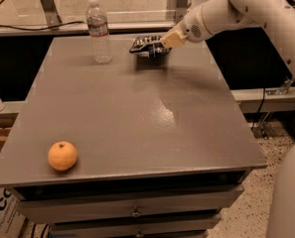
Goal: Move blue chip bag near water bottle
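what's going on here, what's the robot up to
The robot's gripper is shut on the blue chip bag and holds it just above the far part of the table. The water bottle stands upright to the left of the bag in the camera view, with a gap between them. An orange sits near the front left corner, away from the arm.
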`<action>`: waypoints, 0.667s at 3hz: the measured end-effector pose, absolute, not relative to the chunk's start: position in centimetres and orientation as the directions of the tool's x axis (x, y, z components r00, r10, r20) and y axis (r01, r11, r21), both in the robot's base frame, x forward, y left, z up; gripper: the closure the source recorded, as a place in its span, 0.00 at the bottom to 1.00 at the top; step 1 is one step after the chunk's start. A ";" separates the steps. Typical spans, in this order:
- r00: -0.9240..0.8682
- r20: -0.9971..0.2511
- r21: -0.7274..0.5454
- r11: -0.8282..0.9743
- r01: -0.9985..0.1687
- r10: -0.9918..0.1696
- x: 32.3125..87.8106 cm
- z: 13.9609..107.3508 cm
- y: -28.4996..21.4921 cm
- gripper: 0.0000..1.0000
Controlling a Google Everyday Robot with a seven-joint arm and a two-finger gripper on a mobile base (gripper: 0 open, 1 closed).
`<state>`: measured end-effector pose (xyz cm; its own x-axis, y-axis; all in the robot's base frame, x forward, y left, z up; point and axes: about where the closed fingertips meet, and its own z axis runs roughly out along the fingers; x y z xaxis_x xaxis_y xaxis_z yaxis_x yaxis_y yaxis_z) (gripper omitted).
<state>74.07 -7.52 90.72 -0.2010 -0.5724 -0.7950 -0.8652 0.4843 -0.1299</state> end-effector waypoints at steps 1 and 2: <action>-0.166 -0.802 -0.128 0.436 -0.891 -0.574 73.2 90.7 -5.0 1.00; -0.143 -0.806 -0.122 0.397 -0.910 -0.574 71.9 90.4 -3.3 1.00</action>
<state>71.94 -3.29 90.36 -0.1426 -0.5740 -0.8064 -0.9097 0.3971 -0.1218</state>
